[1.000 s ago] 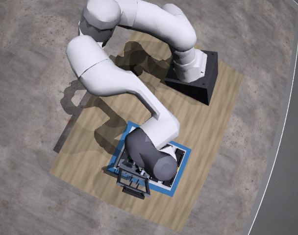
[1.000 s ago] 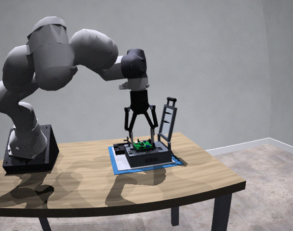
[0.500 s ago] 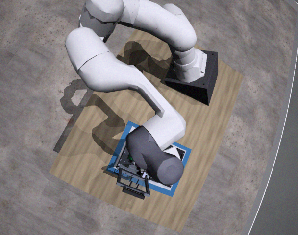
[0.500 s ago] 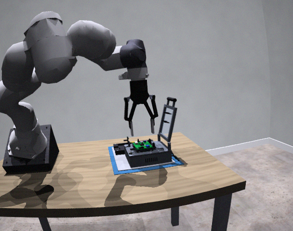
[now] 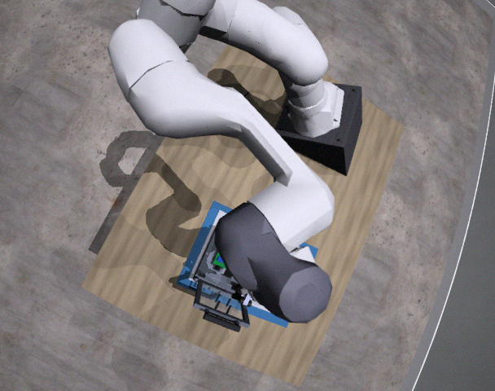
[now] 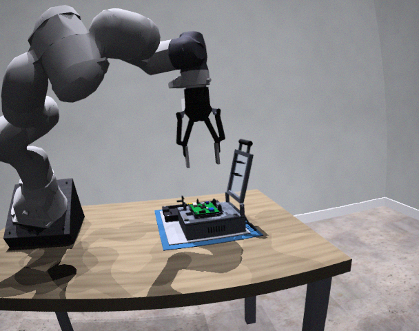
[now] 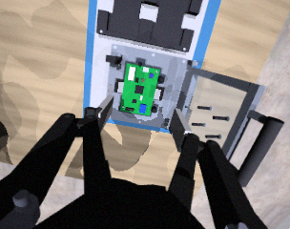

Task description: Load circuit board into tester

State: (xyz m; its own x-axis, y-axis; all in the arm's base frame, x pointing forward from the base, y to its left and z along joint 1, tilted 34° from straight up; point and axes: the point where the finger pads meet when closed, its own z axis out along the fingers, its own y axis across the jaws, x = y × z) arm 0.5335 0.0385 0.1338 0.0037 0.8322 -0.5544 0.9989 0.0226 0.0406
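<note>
Although the green rectangular circuit board point(image 5: 216, 258) point(image 6: 204, 207) point(image 7: 140, 91) appears to lie component side up in the grey box-shaped tester point(image 5: 214, 276) point(image 6: 213, 231) point(image 7: 176, 72), its seating is unproven: the pin holes are too small to check. Its white rectangular connector point(image 7: 132, 72) seems to face the lone black post point(image 7: 115, 60), probably the right way round. The black claw point(image 6: 202, 165) point(image 7: 142, 110) hangs above, part-open and gripping nothing. If a hole sits off its pin, the grey-framed clear lid point(image 5: 197, 294) point(image 6: 247, 174) point(image 7: 221, 78) — upright at the right — could tilt or crack the board when closed. A low sideways reach for the black bar handle point(image 5: 221, 322) point(image 6: 245, 142) point(image 7: 261, 152) might knock the frame; too light a push could leave it unlatched.
</note>
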